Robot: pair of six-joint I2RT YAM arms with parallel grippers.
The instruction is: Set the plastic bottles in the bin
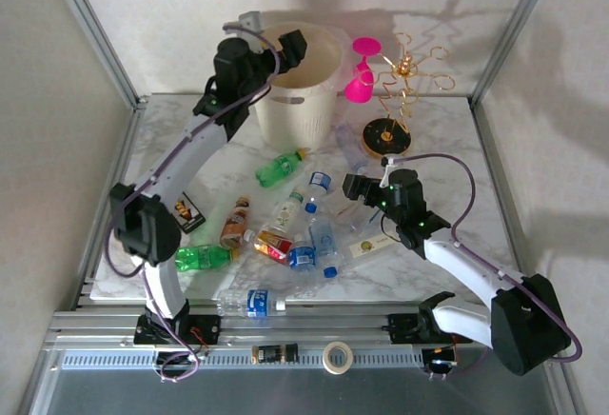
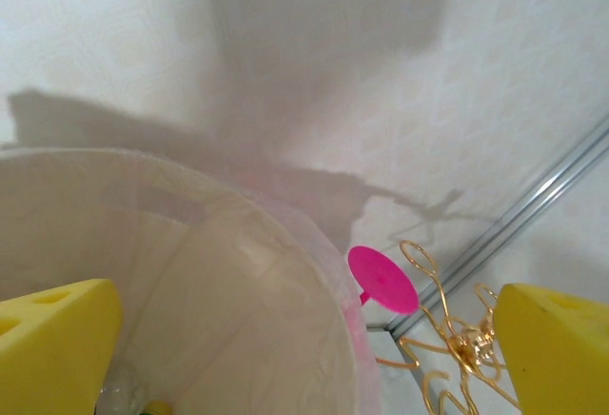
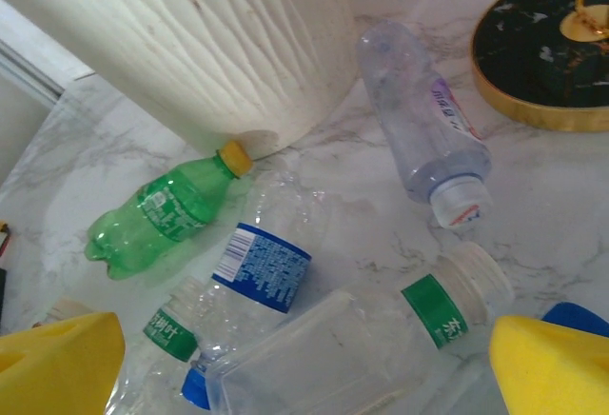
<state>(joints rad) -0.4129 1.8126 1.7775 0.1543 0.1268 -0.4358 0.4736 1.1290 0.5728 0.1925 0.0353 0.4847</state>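
- The left end effector point(image 1: 288, 50) hangs over the mouth of the bin point(image 1: 297, 115). Its yellow pads point(image 2: 52, 348) are spread wide, with nothing between them.
- The bin stands upright at 12 o'clock on the marble counter point(image 1: 447, 158).
- In the left wrist view, deep inside the bin toward 7 o'clock of the frame, lies a pale shape with a yellow bit. It is too cropped to name.
- A pink goblet point(image 1: 362, 72) stands just beside the bin at its 3 o'clock. A gold wire stand point(image 1: 404, 77) is farther out the same way.
- The right end effector point(image 1: 354, 187) sits low over the middle of the counter, at 5 o'clock from the bin. Its pads point(image 3: 557, 367) are wide apart and it holds nothing.
- The plastic bottles point(image 1: 303, 253) lie scattered on the counter, outside the bin.
- A green bottle point(image 1: 279, 168) lies at the bin's 6 o'clock, with its yellow cap right at the bin's foot.
- A clear bottle point(image 3: 423, 120) lies between the bin and the stand's black base point(image 3: 552, 44).
- A brown bottle point(image 1: 235, 225) and a red-labelled bottle point(image 1: 272, 244) lie near the counter's centre.
- A second green bottle point(image 1: 203, 257) lies toward 8 o'clock.
- A blue-labelled bottle point(image 1: 255, 303) lies at 6 o'clock by the near edge.
- Below the right end effector lies a clear, green-labelled bottle point(image 3: 381, 329).
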